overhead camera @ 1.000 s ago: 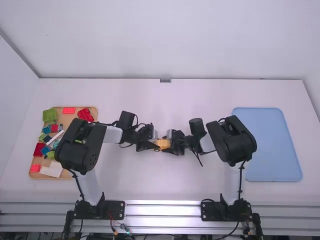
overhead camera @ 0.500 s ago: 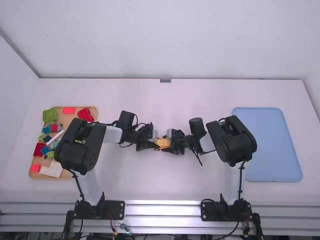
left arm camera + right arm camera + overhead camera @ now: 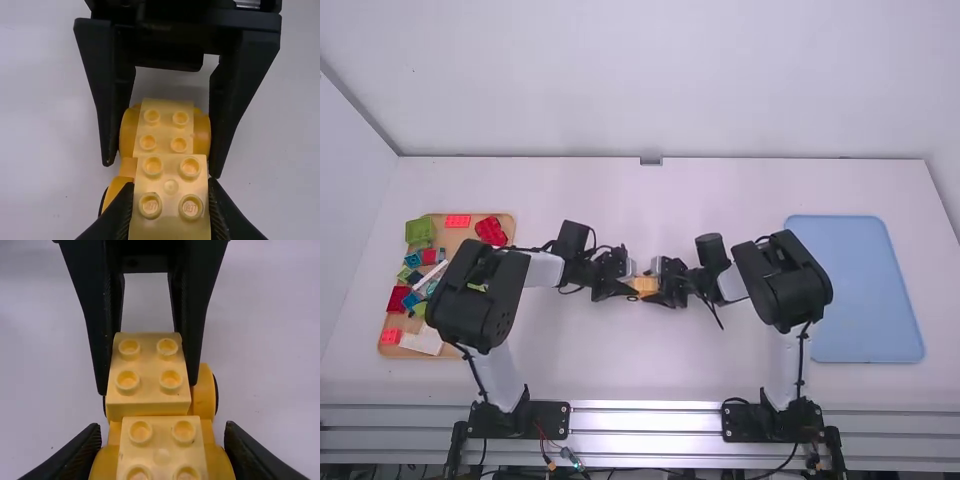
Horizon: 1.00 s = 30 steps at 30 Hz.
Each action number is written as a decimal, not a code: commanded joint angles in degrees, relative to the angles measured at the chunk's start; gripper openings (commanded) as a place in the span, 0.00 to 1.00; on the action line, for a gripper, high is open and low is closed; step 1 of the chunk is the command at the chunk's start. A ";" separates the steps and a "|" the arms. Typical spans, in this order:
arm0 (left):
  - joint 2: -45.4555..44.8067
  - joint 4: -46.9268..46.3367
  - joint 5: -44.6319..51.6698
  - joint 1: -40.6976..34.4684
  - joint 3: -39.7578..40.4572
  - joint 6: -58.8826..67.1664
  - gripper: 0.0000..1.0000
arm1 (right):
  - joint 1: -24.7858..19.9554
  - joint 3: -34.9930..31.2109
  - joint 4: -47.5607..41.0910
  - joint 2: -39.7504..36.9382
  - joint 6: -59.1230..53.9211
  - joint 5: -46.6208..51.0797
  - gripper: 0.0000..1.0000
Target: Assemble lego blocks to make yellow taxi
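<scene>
The small yellow plastic taxi assembly (image 3: 646, 286) is lying between the two grippers, near the middle of the white table (image 3: 650, 370), its long axis running across from one gripper to the other. Neither arm is nearer; each is meeting its own end. At the left end, the left gripper (image 3: 171, 185) is clamping its fingers on the sides of a pale yellow, square, four-studded block (image 3: 171, 172). At the other end, the right gripper (image 3: 162, 427) is pinching the orange-yellow rounded body (image 3: 216, 465), its fingers spread to that wider part, with a second pale yellow studded block (image 3: 162, 447) sitting between them. The first block appears to be standing higher and slightly sideways of the second, so the coming press is probably turning on lining it up along that axis while the right gripper is bracing the body; pushing askew could be tipping the body.

The left arm (image 3: 545, 269) and right arm (image 3: 732, 285) are reaching inward, facing each other. Beyond the left one, a wooden tray (image 3: 450, 240) is holding loose coloured blocks (image 3: 420, 230); beyond the right, a flat blue tray (image 3: 860, 290) is lying.
</scene>
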 commanded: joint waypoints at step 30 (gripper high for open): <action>-3.17 -3.17 -3.13 -0.59 0.17 1.79 0.02 | 1.03 -0.87 -1.53 1.01 -1.05 2.29 0.46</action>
